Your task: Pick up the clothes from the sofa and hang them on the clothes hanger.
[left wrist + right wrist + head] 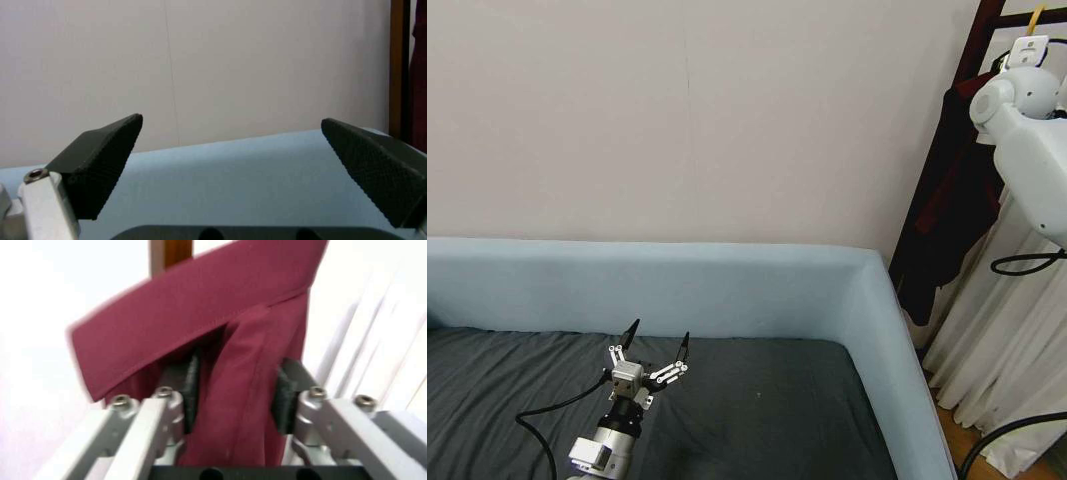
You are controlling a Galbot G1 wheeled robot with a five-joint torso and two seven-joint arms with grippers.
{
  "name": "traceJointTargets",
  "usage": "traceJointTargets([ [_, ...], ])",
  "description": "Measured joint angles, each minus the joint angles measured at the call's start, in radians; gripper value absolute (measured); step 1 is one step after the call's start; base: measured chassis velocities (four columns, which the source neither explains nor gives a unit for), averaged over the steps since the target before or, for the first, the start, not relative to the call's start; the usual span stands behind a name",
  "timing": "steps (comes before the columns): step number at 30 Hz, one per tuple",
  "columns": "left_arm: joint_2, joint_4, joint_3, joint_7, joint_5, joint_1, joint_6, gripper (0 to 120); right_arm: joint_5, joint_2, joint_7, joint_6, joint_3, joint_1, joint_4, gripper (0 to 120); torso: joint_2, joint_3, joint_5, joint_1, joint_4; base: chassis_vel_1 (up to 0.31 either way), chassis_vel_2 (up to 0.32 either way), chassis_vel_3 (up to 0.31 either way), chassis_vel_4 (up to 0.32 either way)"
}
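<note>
Left gripper (660, 331) hangs over the sofa's (727, 290) grey seat near its front edge, jaws wide, nothing in them. Beyond the sofa's right end, right gripper (237, 390) is up at the wooden clothes rack (975, 40), pads opening around a bunched fold of the maroon garment (213, 305), a smooth, hemmed cloth draping limp. Risk: letting go before it's properly over a rail, since cloth this slick would likely slide to the floor.

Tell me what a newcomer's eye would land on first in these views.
The dark red garment stands out first, loose between the opening pads of the right gripper, which is raised by the wooden rack to the right of the sofa. Next is the left gripper, open and holding nothing, low over the sofa's grey seat.
</note>
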Motion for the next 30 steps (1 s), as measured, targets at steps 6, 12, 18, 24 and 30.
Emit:
traceJointTargets([
  [6,0.000,0.000,-0.007,-0.004,0.002,0.008,-0.018,100,0.138,-0.142,0.073,-0.048,-0.010,-0.098,0.336,61,0.000,0.000,0.0003,0.000,-0.0001,0.000,0.000,0.000,0.000],
  [12,0.001,0.005,0.003,-0.005,0.002,-0.005,-0.021,100,0.255,-0.243,0.052,-0.008,0.096,-0.228,0.600,86,0.000,0.000,-0.0006,0.000,0.0003,0.000,0.000,0.000,0.000],
  [18,-0.019,0.019,0.011,-0.003,-0.006,-0.015,-0.022,100,0.200,-0.408,-0.290,0.339,0.295,-0.542,0.828,100,0.000,0.000,0.0007,0.000,-0.0012,0.000,0.000,0.000,0.000],
  [24,-0.076,0.015,-0.010,-0.005,0.004,0.013,-0.024,100,0.074,-0.372,-0.474,0.582,0.317,-0.750,0.855,100,0.000,0.000,0.0000,0.000,0.0016,0.000,0.000,0.000,0.000],
  [30,-0.151,0.006,-0.007,-0.005,0.020,0.015,-0.003,100,-0.085,-0.253,-0.564,0.742,0.316,-1.022,0.805,100,0.000,0.000,0.0005,0.000,-0.0003,0.000,0.000,0.000,0.000],
])
